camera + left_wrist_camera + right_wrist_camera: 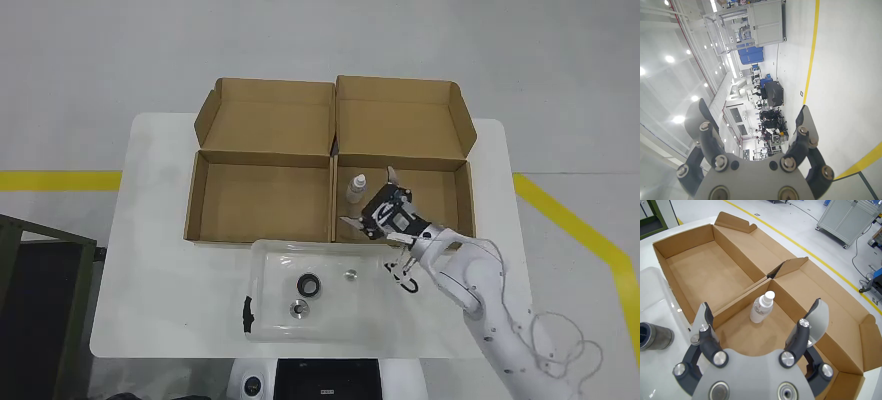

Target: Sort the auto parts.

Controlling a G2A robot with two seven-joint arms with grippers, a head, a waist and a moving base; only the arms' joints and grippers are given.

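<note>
Worktop (150, 300) carries two open cardboard boxes and a clear tray (270, 262) just in front of them. Right hand (368, 198) hangs wide open and empty over the right box (440, 200), near its upright spray bottle (357, 186), which is likely light and slick and best gripped mid-body. Left hand (753, 106) gapes empty. The steel sleeve (655, 337) in the tray is probably heavy and rigid.

Factory hall: yellow floor lines (806, 251), machine enclosures (753, 24).

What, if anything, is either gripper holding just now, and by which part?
Nothing: the right gripper and left gripper both have open, empty jaws; the bottle stands free.
</note>
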